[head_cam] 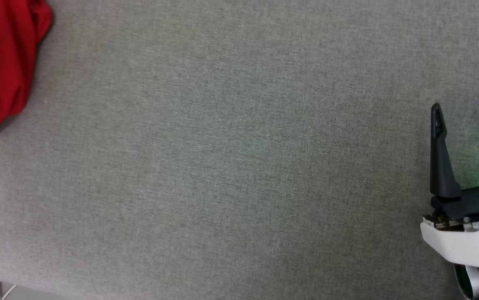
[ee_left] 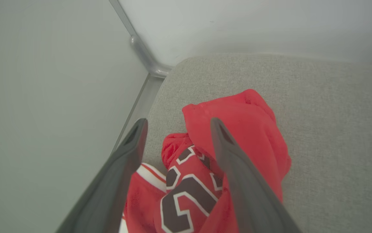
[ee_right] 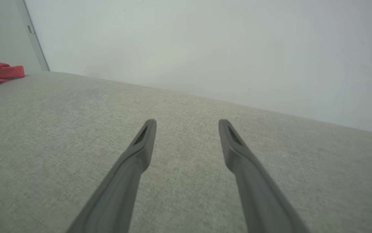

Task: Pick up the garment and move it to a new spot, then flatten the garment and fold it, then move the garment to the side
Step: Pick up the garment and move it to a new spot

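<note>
The head view looks straight down on the counter [head_cam: 239, 166]. The left wrist view sits close above the garment [ee_left: 254, 129]; the right wrist view sees it from afar.

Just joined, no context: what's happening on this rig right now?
A two-armed robot looks to be at the start of a folding job. The red shirt lies crumpled in a corner of the grey padded surface, by the walls. The left pincer hangs open over it, nothing gripped yet. The right pincer is open too, over bare surface well away from the shirt.
</note>
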